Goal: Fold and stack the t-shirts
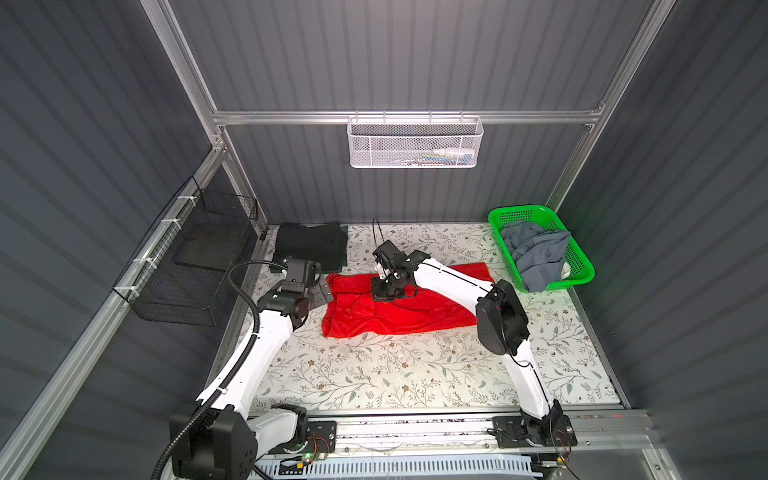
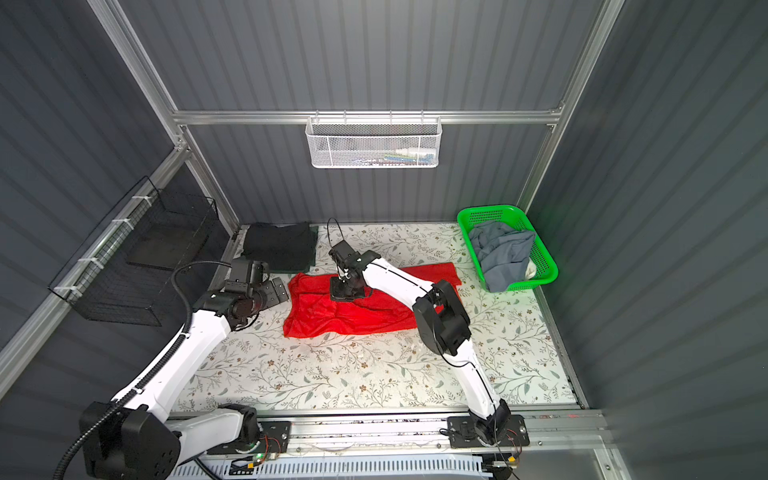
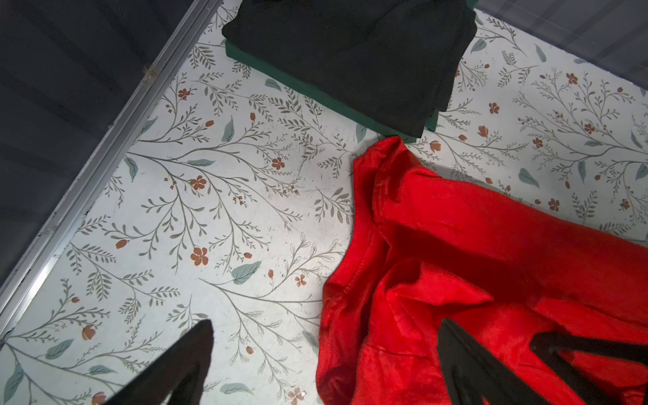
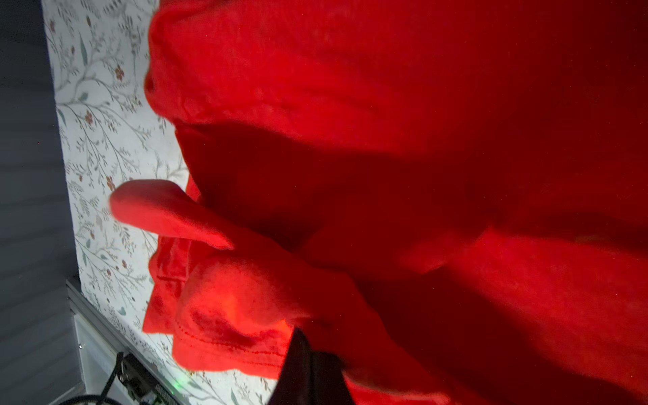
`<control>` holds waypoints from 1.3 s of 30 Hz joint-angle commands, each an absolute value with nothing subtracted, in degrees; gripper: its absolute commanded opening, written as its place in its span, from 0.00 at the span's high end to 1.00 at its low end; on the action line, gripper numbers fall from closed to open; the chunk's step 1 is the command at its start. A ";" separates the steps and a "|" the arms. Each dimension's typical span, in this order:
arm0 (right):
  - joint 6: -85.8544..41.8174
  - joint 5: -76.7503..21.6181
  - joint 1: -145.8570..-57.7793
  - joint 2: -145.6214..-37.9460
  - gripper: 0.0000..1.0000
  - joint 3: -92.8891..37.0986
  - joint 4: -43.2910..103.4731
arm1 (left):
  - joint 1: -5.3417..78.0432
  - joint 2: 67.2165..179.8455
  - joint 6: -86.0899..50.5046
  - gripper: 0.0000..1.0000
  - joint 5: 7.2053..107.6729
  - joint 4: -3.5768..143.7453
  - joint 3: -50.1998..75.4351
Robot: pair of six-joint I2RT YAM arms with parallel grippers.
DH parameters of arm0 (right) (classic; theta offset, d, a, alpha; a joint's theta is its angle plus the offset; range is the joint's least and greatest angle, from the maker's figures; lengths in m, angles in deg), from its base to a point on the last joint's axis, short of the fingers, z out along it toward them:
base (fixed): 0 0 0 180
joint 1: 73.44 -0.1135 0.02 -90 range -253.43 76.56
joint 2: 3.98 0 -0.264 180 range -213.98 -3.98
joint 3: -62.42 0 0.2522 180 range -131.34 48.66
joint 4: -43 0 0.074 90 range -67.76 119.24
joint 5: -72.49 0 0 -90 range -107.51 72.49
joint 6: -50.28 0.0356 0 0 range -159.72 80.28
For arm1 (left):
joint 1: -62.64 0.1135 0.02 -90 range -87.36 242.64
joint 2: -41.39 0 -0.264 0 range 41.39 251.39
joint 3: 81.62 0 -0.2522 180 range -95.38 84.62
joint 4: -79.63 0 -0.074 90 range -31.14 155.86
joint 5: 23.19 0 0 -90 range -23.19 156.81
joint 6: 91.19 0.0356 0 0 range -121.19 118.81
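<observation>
Floral tabletop (image 1: 374,374) carries the red t-shirt (image 1: 395,319), long axis running left-right. Right gripper (image 1: 387,294) pinches it; left gripper (image 1: 324,293) gapes wide.

Left gripper (image 1: 323,292) wide open at the red t-shirt's (image 1: 419,318) left edge; right gripper (image 1: 387,291) closed, pointing down over it.

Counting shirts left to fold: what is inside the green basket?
A crumpled grey-blue shirt fills the green basket, with a bit of white cloth at its near end. Anything beneath them is covered.
</observation>
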State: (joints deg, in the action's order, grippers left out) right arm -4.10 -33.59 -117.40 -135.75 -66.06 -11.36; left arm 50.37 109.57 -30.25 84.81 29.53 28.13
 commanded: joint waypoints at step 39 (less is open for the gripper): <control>-15.41 -16.30 -91.31 -120.54 0.45 -32.23 -10.33 | 28.63 149.93 -27.74 0.38 76.84 40.95 14.46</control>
State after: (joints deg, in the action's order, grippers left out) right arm -13.19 -19.12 -91.59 -118.11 -30.48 -9.44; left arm 28.82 147.93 -26.77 76.26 41.07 17.05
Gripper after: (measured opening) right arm 0.552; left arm 0.626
